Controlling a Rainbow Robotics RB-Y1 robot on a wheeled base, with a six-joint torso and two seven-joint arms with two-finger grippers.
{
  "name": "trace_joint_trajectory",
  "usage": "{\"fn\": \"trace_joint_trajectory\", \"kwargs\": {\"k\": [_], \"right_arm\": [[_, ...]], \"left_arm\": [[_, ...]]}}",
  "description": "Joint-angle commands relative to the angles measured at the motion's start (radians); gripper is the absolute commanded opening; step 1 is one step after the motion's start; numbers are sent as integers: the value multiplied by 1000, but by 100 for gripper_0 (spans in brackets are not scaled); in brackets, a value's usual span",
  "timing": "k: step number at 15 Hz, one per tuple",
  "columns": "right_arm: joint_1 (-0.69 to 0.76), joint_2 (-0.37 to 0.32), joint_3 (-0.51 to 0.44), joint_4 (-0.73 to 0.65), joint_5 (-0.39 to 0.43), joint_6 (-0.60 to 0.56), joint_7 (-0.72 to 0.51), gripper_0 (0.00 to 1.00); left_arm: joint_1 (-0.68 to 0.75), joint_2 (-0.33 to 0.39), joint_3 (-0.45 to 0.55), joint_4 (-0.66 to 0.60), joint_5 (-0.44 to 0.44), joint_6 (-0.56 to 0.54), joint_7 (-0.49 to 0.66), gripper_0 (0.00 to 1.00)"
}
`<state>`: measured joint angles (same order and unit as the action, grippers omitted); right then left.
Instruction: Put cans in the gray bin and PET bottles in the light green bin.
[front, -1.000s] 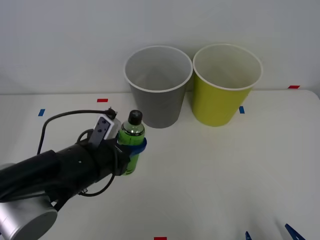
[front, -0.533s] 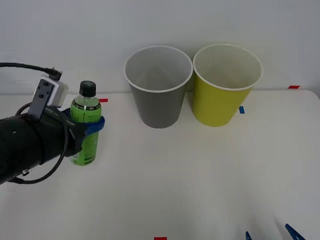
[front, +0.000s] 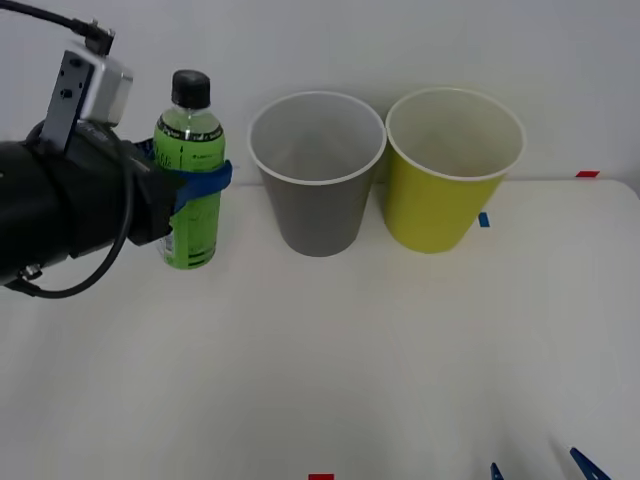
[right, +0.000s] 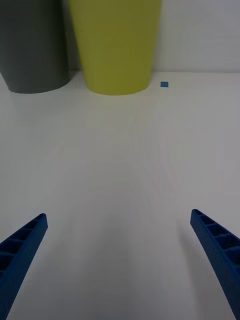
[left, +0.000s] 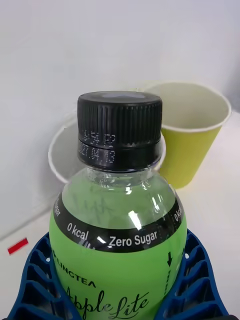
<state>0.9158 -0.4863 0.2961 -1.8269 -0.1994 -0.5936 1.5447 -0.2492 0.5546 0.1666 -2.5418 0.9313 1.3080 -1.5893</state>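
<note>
bottle (front: 190, 180) upright in left gripper (front: 200, 185) jaws, clear of gray bin (front: 315, 190) rim; right gripper (right: 120, 260) wide.

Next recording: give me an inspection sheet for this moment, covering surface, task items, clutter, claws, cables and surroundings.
Surface: white table with small red and blue tape marks.
Task items: green PET bottle, capped and upright, held above the table to the left of the gray bin; light green bin stands beside it on the right.
Clutter: nothing seen.
Claws: left claw shut on the bottle; right claw open, low over bare table at the near right.
Cables: black cable looping along the left arm.
Surroundings: plain white wall.
</note>
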Motion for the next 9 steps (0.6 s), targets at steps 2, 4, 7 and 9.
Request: {"fn": "trace_joint_trajectory", "kwargs": {"k": [2, 4, 7, 9], "right_arm": [[0, 0, 0, 0, 0, 0, 0, 100], [0, 0, 0, 0, 0, 0, 0, 100], [0, 0, 0, 0, 0, 0, 0, 100], [0, 0, 0, 0, 0, 0, 0, 100]], "left_arm": [[-309, -54, -41, 238, 43, 73, -12, 0], [-461, -117, -41, 367, 46, 140, -27, 0], [-591, -189, -98, 497, -25, 137, -54, 0], [-653, -239, -136, 563, -83, 106, -60, 0]]}}
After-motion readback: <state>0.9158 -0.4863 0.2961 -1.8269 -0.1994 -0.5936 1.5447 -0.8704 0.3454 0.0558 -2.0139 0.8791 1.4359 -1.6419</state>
